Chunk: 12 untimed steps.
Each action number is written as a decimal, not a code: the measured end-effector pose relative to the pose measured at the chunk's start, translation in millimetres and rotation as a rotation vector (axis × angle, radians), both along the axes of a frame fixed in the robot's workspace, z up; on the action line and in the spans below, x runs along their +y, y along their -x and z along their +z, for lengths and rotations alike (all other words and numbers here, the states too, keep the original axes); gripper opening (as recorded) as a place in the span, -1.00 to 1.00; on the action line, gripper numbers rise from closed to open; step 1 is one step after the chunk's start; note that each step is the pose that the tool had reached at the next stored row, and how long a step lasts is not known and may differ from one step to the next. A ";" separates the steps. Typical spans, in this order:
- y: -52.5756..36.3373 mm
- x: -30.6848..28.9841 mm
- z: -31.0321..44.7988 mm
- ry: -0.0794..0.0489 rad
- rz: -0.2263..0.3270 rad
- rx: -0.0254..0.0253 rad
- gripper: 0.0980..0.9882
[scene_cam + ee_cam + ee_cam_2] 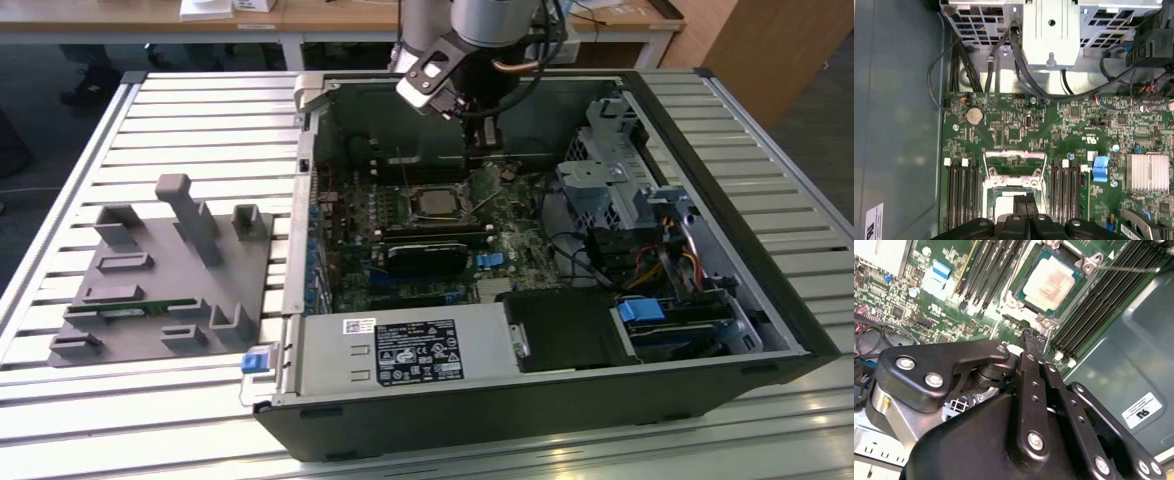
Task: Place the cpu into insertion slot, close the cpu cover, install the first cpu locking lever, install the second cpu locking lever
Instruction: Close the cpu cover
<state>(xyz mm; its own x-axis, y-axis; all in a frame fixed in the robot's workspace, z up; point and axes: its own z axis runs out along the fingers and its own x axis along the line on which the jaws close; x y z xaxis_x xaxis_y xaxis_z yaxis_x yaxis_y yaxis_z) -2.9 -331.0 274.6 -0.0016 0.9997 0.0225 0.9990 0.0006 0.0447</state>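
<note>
The cpu (1049,282), a dull silver square, lies in the insertion slot (434,203) on the green board inside the open computer case. The shiny cpu cover (1089,265) stands open, tilted up beside the chip. A thin metal lever rod (1126,268) sticks out sideways from one corner of the socket. My gripper (1030,335) hangs just above the board beside the socket, its black fingers pressed together and holding nothing. In the first wrist view the gripper (1026,202) hides part of the socket (990,190). In the exterior view the gripper (474,135) sits behind the socket.
Long black memory slots (961,190) flank the socket on both sides. A black block (430,252) lies just in front of it. Drive cages and cables (627,170) fill the exterior view's right. A grey fixture (160,270) stands outside the case on the slatted table.
</note>
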 end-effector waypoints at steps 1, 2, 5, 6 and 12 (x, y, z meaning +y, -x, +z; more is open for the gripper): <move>-1.9 0.0 -0.1 0.000 0.000 0.0006 -0.96; -4.0 0.0 -0.3 0.000 0.000 0.0015 -0.96; -10.7 0.5 -1.6 0.000 0.000 0.0055 -0.96; -12.1 0.6 -2.4 0.000 0.000 0.0067 -0.96; -17.5 3.8 -7.1 0.000 0.000 0.0130 -0.96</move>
